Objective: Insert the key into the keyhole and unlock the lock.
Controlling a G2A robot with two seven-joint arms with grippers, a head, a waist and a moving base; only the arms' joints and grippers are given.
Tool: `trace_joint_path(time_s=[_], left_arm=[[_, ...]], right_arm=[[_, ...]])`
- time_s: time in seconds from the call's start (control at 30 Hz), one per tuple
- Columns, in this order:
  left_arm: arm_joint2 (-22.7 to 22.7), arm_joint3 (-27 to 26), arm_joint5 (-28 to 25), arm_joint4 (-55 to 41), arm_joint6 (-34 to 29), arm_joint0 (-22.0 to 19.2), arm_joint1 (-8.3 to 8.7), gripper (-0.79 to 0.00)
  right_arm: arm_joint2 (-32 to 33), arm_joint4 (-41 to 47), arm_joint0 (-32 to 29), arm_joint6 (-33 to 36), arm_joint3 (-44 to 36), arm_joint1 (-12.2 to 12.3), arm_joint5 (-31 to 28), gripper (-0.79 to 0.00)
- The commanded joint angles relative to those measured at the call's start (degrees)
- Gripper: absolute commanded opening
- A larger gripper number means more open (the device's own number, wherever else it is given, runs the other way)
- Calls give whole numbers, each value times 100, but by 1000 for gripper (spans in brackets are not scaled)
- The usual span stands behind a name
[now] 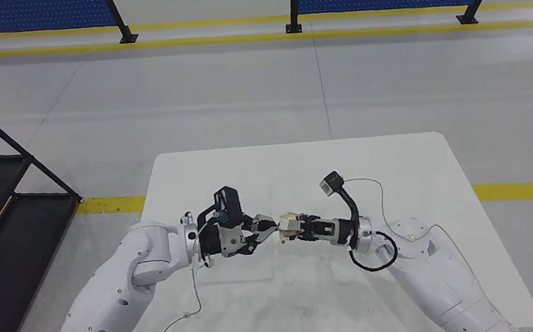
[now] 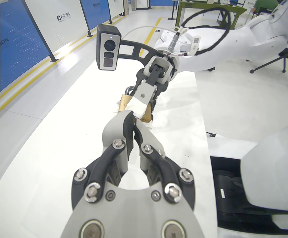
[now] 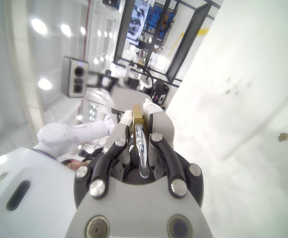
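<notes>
Right tool (image 3: 137, 112) clamps a brass padlock with silver shackle (image 3: 137, 122) above the white surface (image 1: 389, 170); left tool (image 2: 132, 119), pinched together, meets its base

Lock (image 2: 124, 101) in right tool (image 1: 298, 227), left tool (image 2: 132, 119) opposite (over table (image 1: 390, 175)).

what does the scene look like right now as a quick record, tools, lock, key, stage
left tool: shut on key, tips at the padlock's end
right tool: shut on padlock, held over the table
padlock: brass, gripped by its flat sides
shackle: points back toward the right tool's base
key: mostly hidden in the left tool's grip, only a sliver visible at its tips
table: white
stage: key meets the lock's keyhole end; how far it is in cannot be told
</notes>
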Motion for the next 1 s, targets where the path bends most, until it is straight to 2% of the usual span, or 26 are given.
trace_joint_path(time_s=[0.0,0.97], left_arm=[[-4,-11,-4,90,57,15,-1,-785],[-6,-121,128,850,555,153,-19,-785]], right_arm=[[0,0,0,0,0,0,0,-785],[0,0,0,0,0,0,0,-785]])
